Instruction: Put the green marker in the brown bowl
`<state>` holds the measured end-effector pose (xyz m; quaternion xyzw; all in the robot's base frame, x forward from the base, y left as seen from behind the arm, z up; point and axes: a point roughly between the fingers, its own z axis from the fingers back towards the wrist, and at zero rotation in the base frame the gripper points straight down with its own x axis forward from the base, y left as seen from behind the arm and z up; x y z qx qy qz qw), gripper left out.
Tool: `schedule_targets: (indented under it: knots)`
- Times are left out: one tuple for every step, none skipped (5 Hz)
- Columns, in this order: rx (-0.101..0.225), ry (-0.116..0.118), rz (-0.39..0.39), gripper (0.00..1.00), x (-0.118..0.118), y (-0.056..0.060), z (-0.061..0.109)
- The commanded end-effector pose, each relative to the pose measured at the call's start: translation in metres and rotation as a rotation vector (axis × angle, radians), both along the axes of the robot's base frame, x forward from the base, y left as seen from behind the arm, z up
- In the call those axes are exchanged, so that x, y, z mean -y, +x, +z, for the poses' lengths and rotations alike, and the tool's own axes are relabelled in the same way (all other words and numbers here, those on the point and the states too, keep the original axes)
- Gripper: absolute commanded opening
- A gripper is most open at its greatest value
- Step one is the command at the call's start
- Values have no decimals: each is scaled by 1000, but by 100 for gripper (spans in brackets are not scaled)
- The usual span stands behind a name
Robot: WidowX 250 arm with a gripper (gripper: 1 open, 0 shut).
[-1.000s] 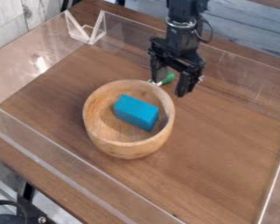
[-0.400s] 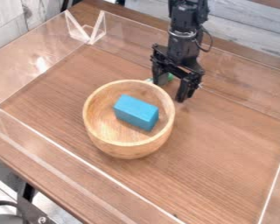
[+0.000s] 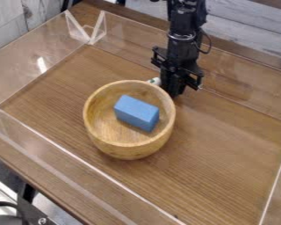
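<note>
The brown bowl (image 3: 127, 148) sits mid-table with a blue rectangular block (image 3: 137, 112) inside it. My gripper (image 3: 178, 84) points straight down just behind the bowl's far right rim, low over the wooden table. Its dark fingers are drawn together where the green marker (image 3: 167, 82) lies. Only a small pale-green bit of the marker shows beside the fingertips; the rest is hidden between them. The marker is outside the bowl, at table level.
Clear acrylic walls (image 3: 25, 53) ring the wooden tabletop (image 3: 225, 158), with a folded clear panel (image 3: 82, 32) at the back left corner. Open wood lies right of and in front of the bowl.
The fingers, spread wide over the marker in both earlier frames, have closed together on it. The hand has barely shifted otherwise.
</note>
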<state>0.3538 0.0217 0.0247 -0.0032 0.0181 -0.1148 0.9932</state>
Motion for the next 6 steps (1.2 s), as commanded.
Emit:
schedule_targets:
  knots:
    - [64,1,1,0,-7,13,22]
    - [61,-12,0,0,-9,13,26]
    - [58,-22,0,0,-10,12,29]
    - [56,-34,2,0,-11,11,31]
    - [53,-45,6,0,-13,10,34]
    - [48,-58,9,0,-14,10,36]
